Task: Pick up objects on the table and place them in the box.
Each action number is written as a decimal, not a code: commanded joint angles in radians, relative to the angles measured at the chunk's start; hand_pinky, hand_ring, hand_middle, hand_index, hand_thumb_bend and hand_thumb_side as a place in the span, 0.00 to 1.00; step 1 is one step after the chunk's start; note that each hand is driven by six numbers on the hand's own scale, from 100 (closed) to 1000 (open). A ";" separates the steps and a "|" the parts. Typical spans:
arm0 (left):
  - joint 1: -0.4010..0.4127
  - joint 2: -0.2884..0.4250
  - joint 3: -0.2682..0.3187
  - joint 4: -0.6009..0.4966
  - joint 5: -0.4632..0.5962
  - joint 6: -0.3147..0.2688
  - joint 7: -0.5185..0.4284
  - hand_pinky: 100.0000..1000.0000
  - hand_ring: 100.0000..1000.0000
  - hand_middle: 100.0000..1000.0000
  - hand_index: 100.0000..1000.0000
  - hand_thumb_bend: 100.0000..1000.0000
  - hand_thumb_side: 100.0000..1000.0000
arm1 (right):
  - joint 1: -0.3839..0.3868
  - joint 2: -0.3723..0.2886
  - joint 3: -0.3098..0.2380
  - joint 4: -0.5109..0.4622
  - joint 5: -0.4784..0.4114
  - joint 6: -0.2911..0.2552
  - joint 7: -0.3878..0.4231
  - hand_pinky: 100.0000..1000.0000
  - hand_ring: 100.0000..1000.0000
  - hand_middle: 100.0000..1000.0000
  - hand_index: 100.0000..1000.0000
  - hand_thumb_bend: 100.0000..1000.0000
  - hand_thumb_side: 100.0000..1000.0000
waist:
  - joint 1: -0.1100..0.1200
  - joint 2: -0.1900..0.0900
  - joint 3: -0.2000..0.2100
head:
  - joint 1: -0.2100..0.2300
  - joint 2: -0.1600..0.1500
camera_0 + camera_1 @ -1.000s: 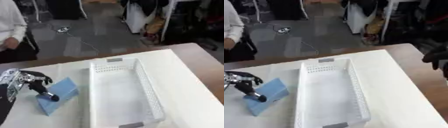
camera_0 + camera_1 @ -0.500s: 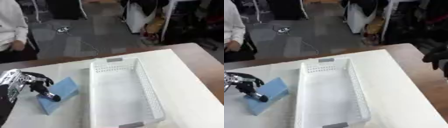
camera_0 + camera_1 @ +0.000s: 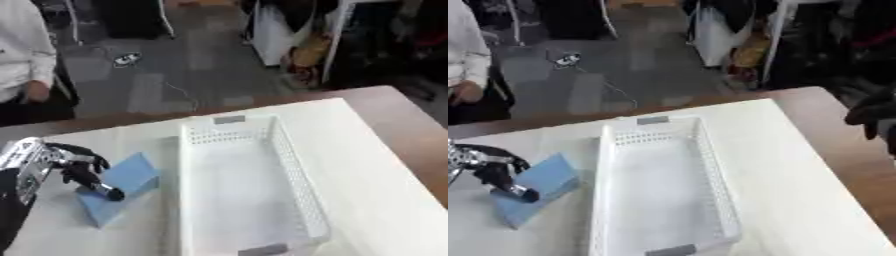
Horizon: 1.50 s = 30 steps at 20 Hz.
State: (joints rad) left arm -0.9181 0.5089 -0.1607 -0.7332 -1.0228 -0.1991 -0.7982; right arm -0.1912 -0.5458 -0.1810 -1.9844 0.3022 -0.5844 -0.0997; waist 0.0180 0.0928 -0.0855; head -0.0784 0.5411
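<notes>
- A white perforated box [image 3: 249, 190] is seen standing lengthwise in the middle of the white table [image 3: 376, 165], with nothing visible inside it.
- A light blue block [image 3: 118, 187] is found lying flat on the table just left of the box.
- The left robot hand [image 3: 80, 167] is placed over the block's near-left part, its fingers curled and a dark fingertip resting on the blue surface; whether the block is actually gripped cannot be told.
- Only in the right eye view is the right robot hand [image 3: 872, 112] shown, as a dark shape at the right edge; whether it is spread or closed cannot be told.
</notes>
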 commanded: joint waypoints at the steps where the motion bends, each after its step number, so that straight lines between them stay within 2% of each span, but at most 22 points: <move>1: -0.037 0.038 -0.006 -0.032 0.006 -0.015 0.005 0.54 0.78 0.88 0.99 1.00 0.86 | -0.002 -0.026 -0.003 -0.016 -0.002 0.002 0.001 0.10 0.37 0.43 0.53 0.00 1.00 | 0.001 -0.014 0.002 | 0.004 -0.005; 7: -0.050 0.041 -0.018 -0.047 0.011 -0.043 0.015 0.55 0.78 0.88 0.99 1.00 0.87 | 0.001 -0.028 -0.003 -0.016 0.000 0.003 0.002 0.10 0.37 0.43 0.53 0.00 1.00 | 0.002 -0.018 0.004 | 0.005 -0.005; 11: -0.048 0.030 -0.022 -0.042 0.004 -0.048 0.017 0.56 0.79 0.88 0.99 1.00 0.84 | -0.002 -0.028 -0.002 -0.016 -0.001 0.002 0.001 0.10 0.37 0.43 0.53 0.00 1.00 | 0.002 -0.017 0.002 | 0.008 -0.008; 14: -0.042 0.022 -0.021 -0.030 -0.019 -0.046 0.023 0.56 0.79 0.89 0.99 1.00 0.81 | -0.005 -0.027 -0.001 -0.016 -0.002 0.002 0.002 0.10 0.37 0.43 0.53 0.00 1.00 | 0.002 -0.015 -0.001 | 0.011 -0.011; 29: -0.023 -0.008 -0.001 0.033 -0.127 -0.047 0.078 0.57 0.80 0.90 1.00 1.00 0.80 | -0.012 -0.026 0.000 -0.016 -0.006 0.002 0.009 0.10 0.37 0.43 0.53 0.00 1.00 | 0.001 -0.010 -0.004 | 0.017 -0.011; 30: -0.022 -0.010 0.000 0.037 -0.131 -0.046 0.080 0.56 0.79 0.89 1.00 1.00 0.77 | -0.013 -0.025 0.000 -0.016 -0.007 0.002 0.009 0.10 0.37 0.43 0.53 0.00 1.00 | 0.001 -0.010 -0.005 | 0.017 -0.011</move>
State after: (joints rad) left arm -0.9251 0.4848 -0.1719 -0.6911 -1.1443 -0.2476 -0.7249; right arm -0.1919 -0.5458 -0.1753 -1.9844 0.3009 -0.5827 -0.0928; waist 0.0207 0.0930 -0.0893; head -0.0693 0.5411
